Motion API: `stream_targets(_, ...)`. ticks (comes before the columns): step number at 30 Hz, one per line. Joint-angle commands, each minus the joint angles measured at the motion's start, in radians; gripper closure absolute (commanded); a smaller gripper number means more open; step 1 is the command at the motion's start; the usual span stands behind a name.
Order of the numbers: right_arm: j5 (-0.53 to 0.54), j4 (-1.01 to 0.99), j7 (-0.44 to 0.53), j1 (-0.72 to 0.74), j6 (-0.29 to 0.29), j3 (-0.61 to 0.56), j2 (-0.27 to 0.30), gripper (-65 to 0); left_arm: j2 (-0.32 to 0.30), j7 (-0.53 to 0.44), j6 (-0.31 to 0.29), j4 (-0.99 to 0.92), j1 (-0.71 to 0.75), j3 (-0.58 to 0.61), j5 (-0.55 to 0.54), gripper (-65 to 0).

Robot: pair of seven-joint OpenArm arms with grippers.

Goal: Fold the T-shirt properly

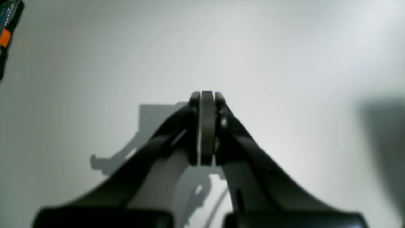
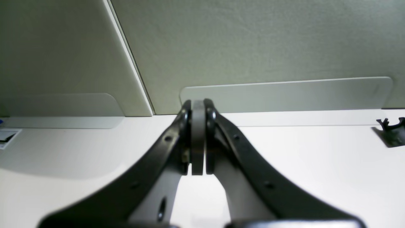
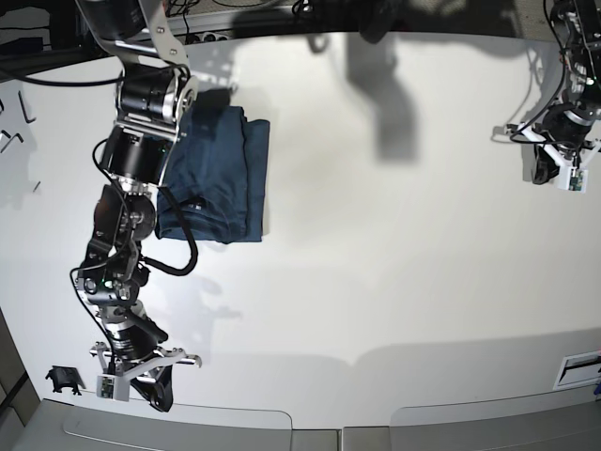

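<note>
Two clenched pad sets are filling the wrist views: the left gripper (image 1: 207,95) is hanging over bare white table (image 1: 284,47), the right gripper (image 2: 198,103) likewise, both grasping nothing. In the base view, the T-shirt (image 3: 221,174) is lying folded at ten o'clock, partly behind the right arm (image 3: 141,122).

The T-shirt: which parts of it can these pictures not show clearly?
- Base view: the right arm covers the left edge of the folded T-shirt.
- Base view: the neck label is too small to find.
- Both wrist views: the T-shirt is outside the frame; the table and a few other things show.
</note>
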Motion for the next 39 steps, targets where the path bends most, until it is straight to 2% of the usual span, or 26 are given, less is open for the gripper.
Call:
stream_targets(1, -0.018, 0.015, 0.031, 0.038, 0.003, 0.000, 0.006, 0.0, -0.014, -0.024, 0.004, 0.014, -0.005, -0.007, -0.010, 0.0)
stream_targets(5, -0.170, 0.011, 0.032, 0.039, -0.005, 0.000, 0.006, 0.0, -0.014, -0.023, 0.004, 0.014, -0.005, -0.007, -0.010, 0.0)
stream_targets(7, -0.194, 0.001, 0.049, 0.039, -0.044, 0.000, 0.006, 0.0, -0.014, -0.024, 0.004, 0.014, -0.005, -0.007, -0.010, 0.0)
stream_targets(10, -0.192, -0.034, 0.171, 0.039, -0.110, 0.005, 0.006, 0.0, -0.014, -0.026, 0.004, 0.014, -0.005, -0.007, -0.010, 0.0)
stream_targets(13, -0.172, -0.075, 0.297, 0.040, -0.114, 0.032, 0.006, -1.2, -0.014, -0.027, 0.004, 0.014, -0.005, -0.007, -0.010, 0.0)
stream_targets(19, -0.172, -0.116, 0.292, 0.052, -0.114, 0.101, 0.008, -2.5, -0.014, -0.028, 0.004, 0.014, -0.005, -0.007, -0.010, 0.0)
stream_targets(20, -0.172, -0.116, 0.272, 0.052, -0.114, 0.105, 0.012, -6.9, -0.014, -0.031, 0.004, 0.014, -0.005, -0.007, -0.010, 0.0)
stream_targets(23, -0.224, -0.116, 0.236, 0.052, -0.114, 0.104, 0.024, -31.1, -0.014, -0.031, 0.004, 0.014, -0.005, -0.007, -0.010, 0.0)
stream_targets(24, -0.245, -0.116, 0.226, 0.051, -0.114, 0.103, 0.028, -36.8, -0.014, -0.031, 0.004, 0.014, -0.005, -0.007, -0.010, 0.0)
stream_targets(25, -0.266, -0.116, 0.218, 0.051, -0.114, 0.103, 0.030, -39.1, -0.014, -0.030, 0.004, 0.014, -0.005, -0.006, -0.010, 0.0)
stream_targets(27, -0.314, -0.116, 0.207, 0.051, -0.114, 0.103, 0.034, -39.2, -0.014, -0.031, 0.004, 0.014, -0.005, -0.007, -0.010, 0.0)
stream_targets(29, -0.406, -0.116, 0.201, 0.051, -0.113, 0.102, 0.034, -39.1, -0.014, -0.031, 0.004, 0.014, -0.005, -0.007, -0.010, 0.0)
stream_targets(31, -0.563, -0.116, 0.202, 0.049, -0.088, 0.082, 0.035, -39.0, -0.014, -0.031, 0.004, 0.014, -0.005, -0.007, -0.010, 0.0)
stream_targets(36, -1.014, -0.116, 0.245, 0.049, 0.052, -0.068, 0.066, -39.0, -0.014, -0.031, 0.004, 0.014, -0.005, -0.007, -0.010, 0.0)
stream_targets(39, -1.187, -0.116, 0.256, 0.049, 0.085, -0.178, 0.082, -39.0, -0.014, -0.031, 0.004, 0.014, -0.005, -0.007, -0.010, 0.0)
